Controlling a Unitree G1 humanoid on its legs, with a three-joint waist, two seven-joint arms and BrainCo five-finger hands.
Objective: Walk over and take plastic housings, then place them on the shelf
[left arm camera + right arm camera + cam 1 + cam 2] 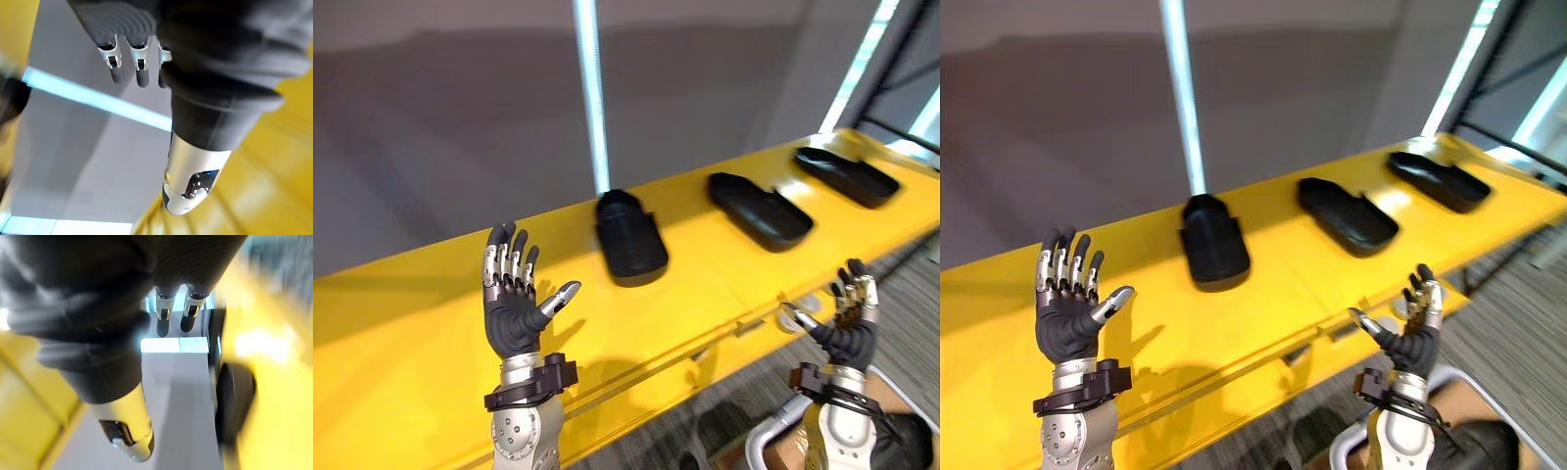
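Three black plastic housings lie in a row on a yellow table (401, 323): the nearest housing (629, 238) in the middle, a second housing (759, 210) further right, and a third housing (847, 174) at the far right end. My left hand (512, 304) is raised over the table to the left of the nearest housing, fingers straight and spread, holding nothing. My right hand (847, 328) hovers off the table's front edge at the lower right, open and empty too, and it shows close up as my right hand (122, 298).
A grey wall (440, 117) with a bright vertical light strip (592, 93) stands behind the table. Grey carpet (920, 294) runs along the table's front edge at the right. A dark frame (901, 69) stands at the far right.
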